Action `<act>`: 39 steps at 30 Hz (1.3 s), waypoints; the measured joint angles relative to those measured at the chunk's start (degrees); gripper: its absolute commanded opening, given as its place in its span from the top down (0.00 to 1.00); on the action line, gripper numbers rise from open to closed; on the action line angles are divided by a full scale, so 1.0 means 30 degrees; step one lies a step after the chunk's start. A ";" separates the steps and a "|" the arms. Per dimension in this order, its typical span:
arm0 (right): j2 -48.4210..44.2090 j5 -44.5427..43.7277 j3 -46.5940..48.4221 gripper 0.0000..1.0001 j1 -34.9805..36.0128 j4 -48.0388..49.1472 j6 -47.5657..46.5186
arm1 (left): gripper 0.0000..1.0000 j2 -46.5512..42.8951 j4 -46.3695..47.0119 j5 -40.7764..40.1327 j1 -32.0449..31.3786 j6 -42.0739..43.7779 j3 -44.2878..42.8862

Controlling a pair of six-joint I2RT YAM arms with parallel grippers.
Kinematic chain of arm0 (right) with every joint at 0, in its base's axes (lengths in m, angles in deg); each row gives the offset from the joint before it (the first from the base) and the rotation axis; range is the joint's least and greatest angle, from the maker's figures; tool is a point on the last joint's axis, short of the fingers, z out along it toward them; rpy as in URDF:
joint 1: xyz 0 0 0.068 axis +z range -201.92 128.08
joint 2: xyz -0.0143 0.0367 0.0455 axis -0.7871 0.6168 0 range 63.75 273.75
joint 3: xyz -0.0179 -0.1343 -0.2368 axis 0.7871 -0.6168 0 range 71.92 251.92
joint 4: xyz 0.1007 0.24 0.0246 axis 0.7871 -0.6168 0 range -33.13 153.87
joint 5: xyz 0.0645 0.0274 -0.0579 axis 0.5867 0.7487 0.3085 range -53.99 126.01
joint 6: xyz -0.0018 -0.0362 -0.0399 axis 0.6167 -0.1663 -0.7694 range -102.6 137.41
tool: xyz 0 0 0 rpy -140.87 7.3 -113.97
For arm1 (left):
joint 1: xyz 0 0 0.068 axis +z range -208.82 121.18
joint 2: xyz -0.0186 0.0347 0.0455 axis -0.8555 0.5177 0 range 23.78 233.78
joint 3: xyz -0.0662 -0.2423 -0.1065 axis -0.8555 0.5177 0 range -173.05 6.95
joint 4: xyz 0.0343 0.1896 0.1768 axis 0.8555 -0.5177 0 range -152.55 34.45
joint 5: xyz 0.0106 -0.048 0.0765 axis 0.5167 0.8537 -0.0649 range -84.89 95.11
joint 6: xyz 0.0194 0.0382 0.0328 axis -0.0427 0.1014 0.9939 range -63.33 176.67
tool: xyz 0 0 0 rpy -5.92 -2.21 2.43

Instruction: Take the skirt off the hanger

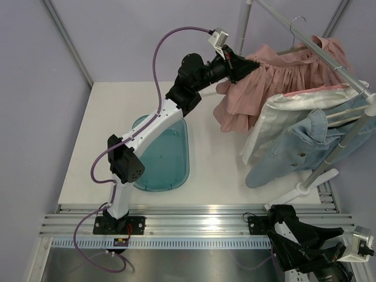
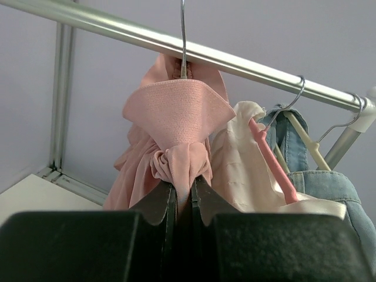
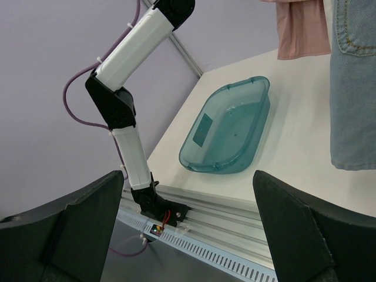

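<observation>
1. Pink cloth marks the skirt [image 2: 176, 111], which hangs from a wire hanger [image 2: 183, 35] on the rail [image 2: 252, 67] above the far right corner of the table [image 1: 82, 153]. Its elastic waistband is draped over the top of the hanger.
2. The left gripper [image 2: 183, 187] pinches a bunched fold just below that waistband, its fingers pressed together with cloth between them.
3. The right gripper [image 3: 187, 211] sits off the near right corner, fingers spread wide and holding nothing.
4. The step in hand appears to be drawing the skirt off the hanger. A straight downward tug would likely load the hook and the rail. Easing the waistband up and sideways off one end of the hanger looks the better move.
5. The pinch takes only a small fold, so it may slip. A slow, steady pull should keep the cloth between the fingers.
6. The white garment [image 1: 276, 117] and the denim jacket [image 1: 311, 147] hang just beside the skirt, so the pull should go away from them, toward the left edge.
7. The teal tub [image 1: 161, 155] near the near edge looks like a sensible place to drop it.
</observation>
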 measured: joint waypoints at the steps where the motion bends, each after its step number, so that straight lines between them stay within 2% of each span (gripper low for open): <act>1: 0.0007 0.0007 -0.0029 0.01 0.0000 0.0000 -0.0015 | 1.00 -0.0350 0.0015 0.0007 0.0124 -0.0007 0.0342; 5: 0.0219 0.0015 -0.0291 0.00 0.0000 0.0000 -0.0299 | 1.00 -0.2965 0.0211 -0.0029 0.0627 0.0321 0.3446; 10: 0.0678 0.0408 -0.1923 0.00 -0.0029 0.0015 -0.1341 | 1.00 -0.7708 -0.0291 -0.0335 0.1333 0.1071 0.8859; 13: 0.1129 0.0882 -0.3453 0.00 -0.0087 -0.0015 -0.1902 | 1.00 -0.9726 -0.1566 -0.0430 0.1625 0.2106 1.0236; 16: 0.1880 0.1552 -0.4546 0.01 -0.0350 -0.0058 -0.2426 | 1.00 -1.2509 -0.1945 -0.0845 0.1800 0.3249 1.2968; 18: 0.2528 0.1836 -0.4736 0.01 -0.0583 -0.0175 -0.2827 | 1.00 -1.4535 -0.2273 -0.0896 0.1923 0.3687 1.5008; 21: 0.3512 0.2193 -0.4590 0.01 -0.0801 -0.0204 -0.3337 | 1.00 -1.6320 -0.3577 -0.0918 0.2084 0.4138 1.6167; 24: 0.4473 0.2637 -0.3942 0.02 -0.1144 -0.0270 -0.3555 | 1.00 -1.8156 -0.5027 -0.1275 0.2149 0.3891 1.7660; 28: 0.5807 0.3439 -0.2936 0.10 -0.1690 0.0597 -0.3402 | 1.00 -2.2207 -0.6149 -0.1486 0.2208 0.2361 2.2076; 30: 0.6411 0.4022 -0.2616 0.10 -0.2171 0.1290 -0.3082 | 1.00 -2.4079 -0.7074 -0.1384 0.2208 0.1661 2.3773; 34: 0.7919 0.4743 -0.1443 0.09 -0.2841 0.2375 -0.2463 | 1.00 -2.6170 -0.9304 -0.1137 0.2208 0.1042 2.4574; 39: 0.9989 0.5399 -0.0488 0.09 -0.2900 0.4852 -0.1515 | 1.00 -2.7277 -1.0397 -0.1027 0.2208 0.0838 2.4290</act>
